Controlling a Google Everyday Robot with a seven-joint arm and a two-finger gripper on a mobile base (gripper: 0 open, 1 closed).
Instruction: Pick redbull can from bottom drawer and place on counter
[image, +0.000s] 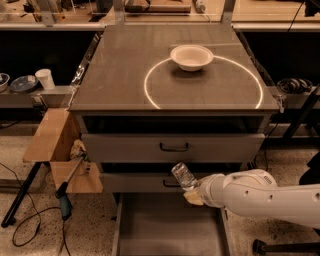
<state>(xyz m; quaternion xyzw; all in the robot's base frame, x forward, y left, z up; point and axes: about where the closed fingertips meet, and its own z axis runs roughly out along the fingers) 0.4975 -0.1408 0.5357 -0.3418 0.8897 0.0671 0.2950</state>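
Observation:
The redbull can (183, 175), small, silvery and tilted, sits in my gripper (192, 191), which is shut on its lower end. My white arm reaches in from the right. The can hangs above the open bottom drawer (165, 227), a wide grey tray with a bare floor, in front of the lower drawer's front. The counter (120, 80) is the flat grey-brown cabinet top above, marked with a bright white circle.
A white bowl (191, 56) stands on the counter at the circle's far edge. Two shut grey drawers with black handles (174, 147) face me. A cardboard box (52, 137) and a cabled tool (65, 202) are on the left floor.

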